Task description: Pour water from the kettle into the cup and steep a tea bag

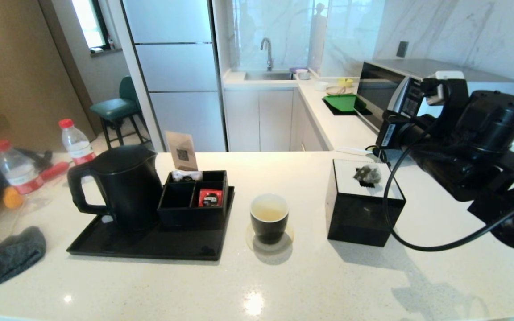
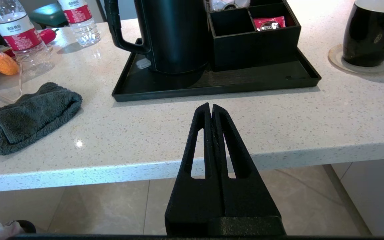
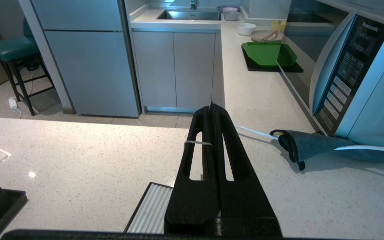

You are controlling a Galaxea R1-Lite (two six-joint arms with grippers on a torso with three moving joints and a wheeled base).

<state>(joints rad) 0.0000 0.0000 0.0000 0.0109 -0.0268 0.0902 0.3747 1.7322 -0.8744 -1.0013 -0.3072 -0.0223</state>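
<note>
Though kettle (image 1: 125, 187) shut — cup (image 1: 269, 218) with pale water (image 1: 268, 209).

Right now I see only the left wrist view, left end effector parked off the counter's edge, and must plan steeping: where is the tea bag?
Observer: Head view shows the tea bag over the black box's white top, right of the cup.
Operator: Is water in the cup?
Observer: Yes, pale yellowish water shows inside.
Operator: And the right end effector?
Observer: The right end effector is shut, raised above that box.
</note>
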